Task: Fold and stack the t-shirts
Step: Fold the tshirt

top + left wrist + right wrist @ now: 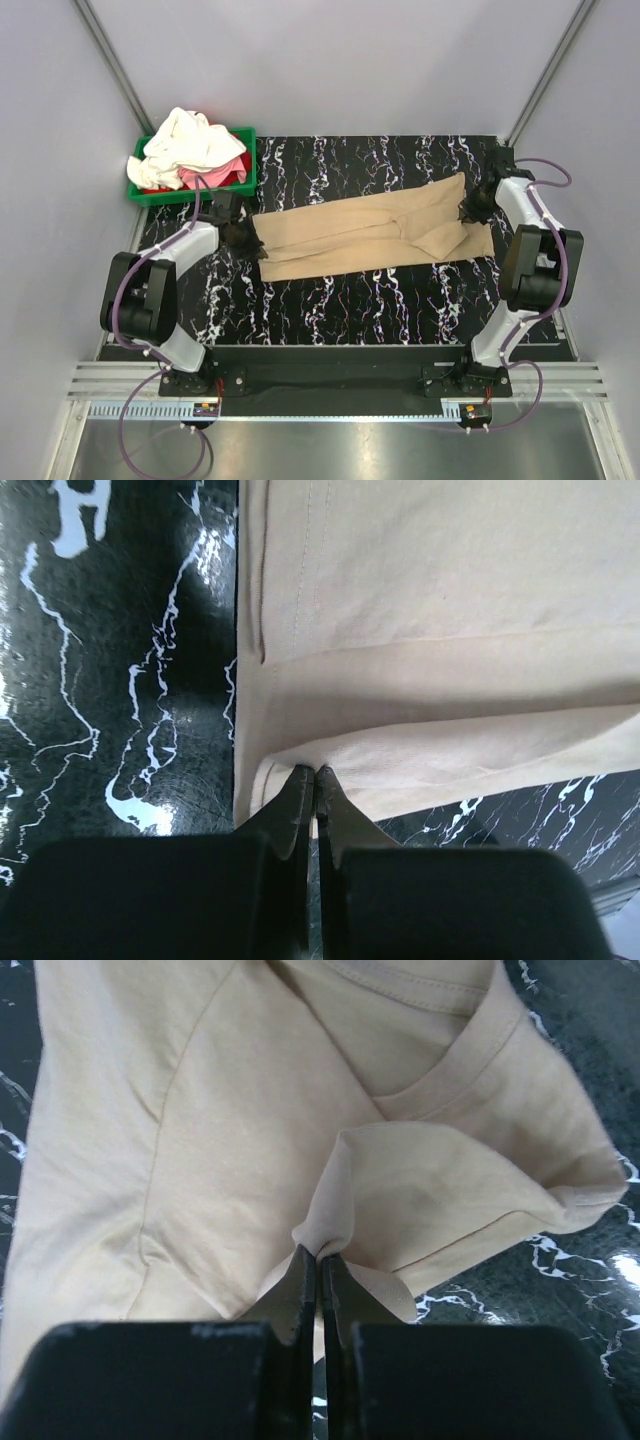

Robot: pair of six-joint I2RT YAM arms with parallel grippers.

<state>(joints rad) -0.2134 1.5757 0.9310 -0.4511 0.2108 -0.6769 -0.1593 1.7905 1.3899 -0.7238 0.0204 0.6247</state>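
A tan t-shirt [370, 235] is lying folded into a long band across the middle of a black, white-veined bench [330, 300]. Its hem end is pointing toward the left arm and its collar end toward the right arm.

The left claw [243, 238] is sitting at the hem end. In the left wrist view its two fingers are pressing together on the corner of the fabric. The right claw [470, 210] is sitting at the collar end, with its fingers closing tightly on a small raised pinch of cloth just beside the neckline.

At the far left corner, a green bin [160, 193] is holding a crumpled cream-white t-shirt [190, 145], which is lying over a pink-red t-shirt [215, 175].
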